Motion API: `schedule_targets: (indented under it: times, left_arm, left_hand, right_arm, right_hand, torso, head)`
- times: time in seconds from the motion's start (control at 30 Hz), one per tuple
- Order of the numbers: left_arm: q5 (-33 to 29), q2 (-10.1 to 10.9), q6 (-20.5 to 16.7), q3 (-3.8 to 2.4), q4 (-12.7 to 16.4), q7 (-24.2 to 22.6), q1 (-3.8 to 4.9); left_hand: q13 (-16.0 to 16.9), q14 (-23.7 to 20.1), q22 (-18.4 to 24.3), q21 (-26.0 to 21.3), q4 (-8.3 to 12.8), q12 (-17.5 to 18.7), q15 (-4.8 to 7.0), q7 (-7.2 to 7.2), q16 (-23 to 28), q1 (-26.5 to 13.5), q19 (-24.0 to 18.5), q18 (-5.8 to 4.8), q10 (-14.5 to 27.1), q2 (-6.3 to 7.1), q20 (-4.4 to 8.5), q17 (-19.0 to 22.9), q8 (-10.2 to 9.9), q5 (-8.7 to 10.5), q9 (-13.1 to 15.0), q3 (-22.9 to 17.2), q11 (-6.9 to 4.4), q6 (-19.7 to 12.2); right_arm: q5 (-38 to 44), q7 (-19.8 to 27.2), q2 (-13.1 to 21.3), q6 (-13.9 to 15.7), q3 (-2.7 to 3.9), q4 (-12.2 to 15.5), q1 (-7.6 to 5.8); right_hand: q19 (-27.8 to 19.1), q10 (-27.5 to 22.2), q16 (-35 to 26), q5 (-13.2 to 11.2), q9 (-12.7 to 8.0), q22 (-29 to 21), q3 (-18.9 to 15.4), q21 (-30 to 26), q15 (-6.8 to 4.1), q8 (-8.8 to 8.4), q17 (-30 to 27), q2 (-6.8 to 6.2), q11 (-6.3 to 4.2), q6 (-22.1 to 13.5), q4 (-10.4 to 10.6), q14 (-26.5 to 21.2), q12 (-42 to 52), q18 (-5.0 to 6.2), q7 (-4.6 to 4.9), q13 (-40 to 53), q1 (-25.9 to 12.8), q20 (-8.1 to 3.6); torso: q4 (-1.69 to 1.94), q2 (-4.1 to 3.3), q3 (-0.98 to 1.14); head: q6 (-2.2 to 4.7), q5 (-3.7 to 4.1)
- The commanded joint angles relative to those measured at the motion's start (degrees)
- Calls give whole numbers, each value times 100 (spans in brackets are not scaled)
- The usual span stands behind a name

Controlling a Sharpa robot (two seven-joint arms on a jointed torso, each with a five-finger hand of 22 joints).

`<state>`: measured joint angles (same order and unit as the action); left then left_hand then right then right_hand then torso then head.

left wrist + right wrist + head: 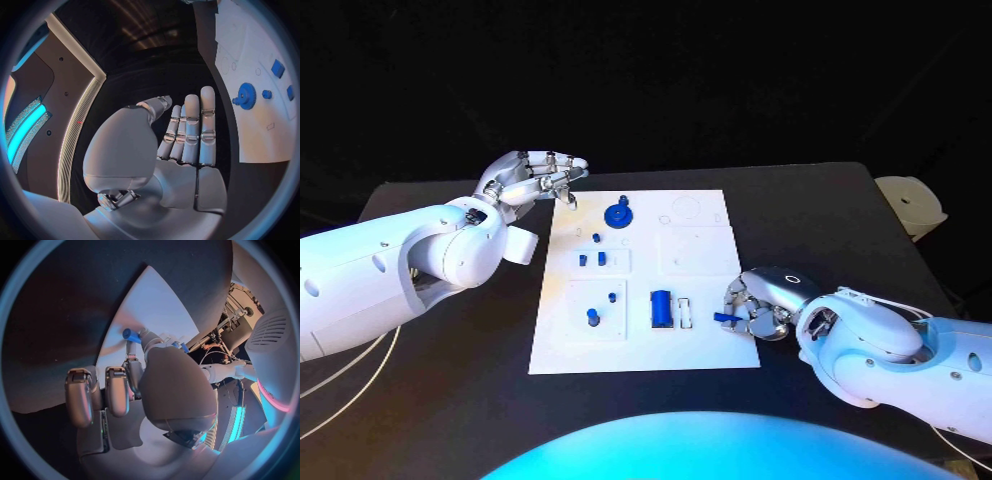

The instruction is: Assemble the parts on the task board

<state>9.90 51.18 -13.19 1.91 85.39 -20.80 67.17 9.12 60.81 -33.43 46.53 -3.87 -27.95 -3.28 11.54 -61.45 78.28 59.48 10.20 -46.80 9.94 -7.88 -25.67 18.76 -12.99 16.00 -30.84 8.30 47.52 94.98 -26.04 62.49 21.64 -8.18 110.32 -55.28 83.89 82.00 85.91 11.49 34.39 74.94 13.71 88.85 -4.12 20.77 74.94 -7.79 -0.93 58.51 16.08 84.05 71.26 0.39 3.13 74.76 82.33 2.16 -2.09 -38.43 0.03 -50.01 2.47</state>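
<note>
The white task board (697, 240) lies in the middle of the black table. On it are a blue gear (619, 214), a blue block (661, 307) and small blue pieces (593, 259). My right hand (764, 305) sits at the board's near right edge and pinches a small blue part (726, 317) between thumb and finger; the right wrist view shows that blue part (130, 334) at the tips of the right hand (147, 382), over the board (153, 305). My left hand (538, 178) hovers beside the board's far left corner, fingers extended and empty. In the left wrist view the left hand (184, 140) is flat, with the gear (245, 95) off to its side.
A pale white object (911, 203) stands at the table's far right edge. Bare black table (459, 400) stretches on both sides of the board. White outlined recesses (695, 250) mark the board's right half.
</note>
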Motion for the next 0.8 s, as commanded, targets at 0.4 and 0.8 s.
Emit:
schedule_targets:
  times: [0.4, 0.8]
  left_arm:
    - [-24, -14, 46, -3, 17, -47, 2]
    - [-24, -29, 54, -3, 21, -46, 2]
  left_hand:
    - [-10, -46, 2, -19, 36, -26, -10, 6, -9, 11, 5, 40, 47, -30, -25, 6, 36, -37, 7, -13, -9, -7]
    - [-10, -46, 2, -19, 36, -26, -10, 6, -9, 11, 5, 40, 47, -30, -25, 6, 36, -37, 7, -13, -9, -7]
  right_arm:
    - [-467, -349, -3, 267, -26, 198, -65]
    - [-1287, -259, -377, 606, -12, 190, -182]
  right_hand:
    - [593, 73, 39, 484, 389, 1494, 1913, 72, -40, 329, 708, -118, -10, -144, -656, 438, -27, -29, 17, 265, -768, -31]
    - [587, 84, 41, 418, 441, 1490, 2023, 59, -37, 372, 714, -186, -8, -153, -708, 439, -13, -26, 14, 283, -1108, -28]
  torso:
    - [-7, 0, -4]
    - [4, -7, 1]
  head:
    - [1, -24]
    - [1, -28]
